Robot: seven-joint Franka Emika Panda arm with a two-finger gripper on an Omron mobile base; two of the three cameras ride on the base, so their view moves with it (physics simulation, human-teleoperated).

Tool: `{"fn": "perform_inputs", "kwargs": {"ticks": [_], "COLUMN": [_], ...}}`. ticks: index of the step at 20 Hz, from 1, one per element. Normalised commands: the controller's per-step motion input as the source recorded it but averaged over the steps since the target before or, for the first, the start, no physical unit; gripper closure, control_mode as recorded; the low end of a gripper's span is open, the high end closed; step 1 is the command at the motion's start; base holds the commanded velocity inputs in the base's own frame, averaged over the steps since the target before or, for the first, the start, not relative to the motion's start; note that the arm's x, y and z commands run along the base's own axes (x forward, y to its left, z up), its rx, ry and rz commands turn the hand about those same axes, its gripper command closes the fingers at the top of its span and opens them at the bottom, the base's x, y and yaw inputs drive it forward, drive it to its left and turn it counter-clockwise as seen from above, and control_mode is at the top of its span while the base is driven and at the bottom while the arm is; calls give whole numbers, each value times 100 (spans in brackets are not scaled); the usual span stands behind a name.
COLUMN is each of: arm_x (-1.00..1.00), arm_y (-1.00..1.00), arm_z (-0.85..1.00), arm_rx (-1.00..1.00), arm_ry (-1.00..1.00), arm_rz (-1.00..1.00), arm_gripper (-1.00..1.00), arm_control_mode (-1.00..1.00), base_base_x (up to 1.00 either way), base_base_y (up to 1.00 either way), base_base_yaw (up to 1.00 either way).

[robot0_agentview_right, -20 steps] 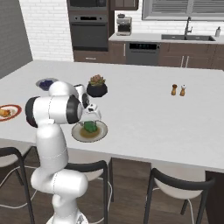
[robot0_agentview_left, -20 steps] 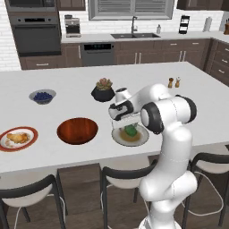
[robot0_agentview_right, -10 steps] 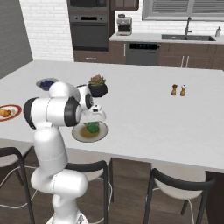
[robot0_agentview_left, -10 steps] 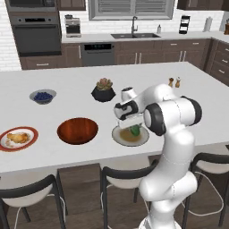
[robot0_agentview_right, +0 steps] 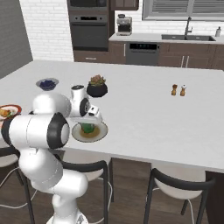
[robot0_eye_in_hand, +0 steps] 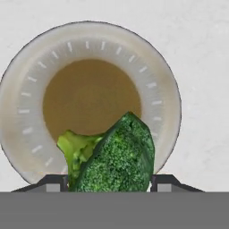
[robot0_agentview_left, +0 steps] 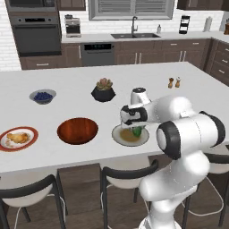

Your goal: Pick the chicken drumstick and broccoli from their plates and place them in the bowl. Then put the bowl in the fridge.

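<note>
The gripper [robot0_agentview_left: 135,129] hangs low over the beige-grey plate [robot0_agentview_left: 120,136] near the front edge of the white island counter [robot0_agentview_left: 197,94], its fingers [robot0_eye_in_hand: 167,181] closed in against the sides of the broccoli [robot0_eye_in_hand: 117,159], which sits between them above the plate's brownish centre; I cannot tell if it touches the plate. To the robot's left along the counter lie the wooden bowl [robot0_agentview_left: 77,130] and then the red-rimmed plate [robot0_agentview_left: 5,144] carrying the chicken drumstick [robot0_agentview_left: 18,137]
</note>
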Motion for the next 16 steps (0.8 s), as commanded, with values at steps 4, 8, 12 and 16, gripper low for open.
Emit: {"fn": "perform_inputs", "kwargs": {"ticks": [4, 8, 12, 16], "arm_x": [-39, -18, -8, 0], "arm_y": [51, 74, 78, 97], "arm_z": [100, 100, 91, 32], "arm_rx": [1, 0, 9, 13], "arm_ry": [-7, 9, 13, 4], "arm_rz": [-1, 0, 3, 7], "arm_gripper": [100, 100, 100, 100], "arm_control_mode": [-100, -100, -100, -100], "base_base_x": [0, 0, 0, 0], "base_base_y": [0, 0, 0, 0], "base_base_yaw": [0, 0, 0, 0]}}
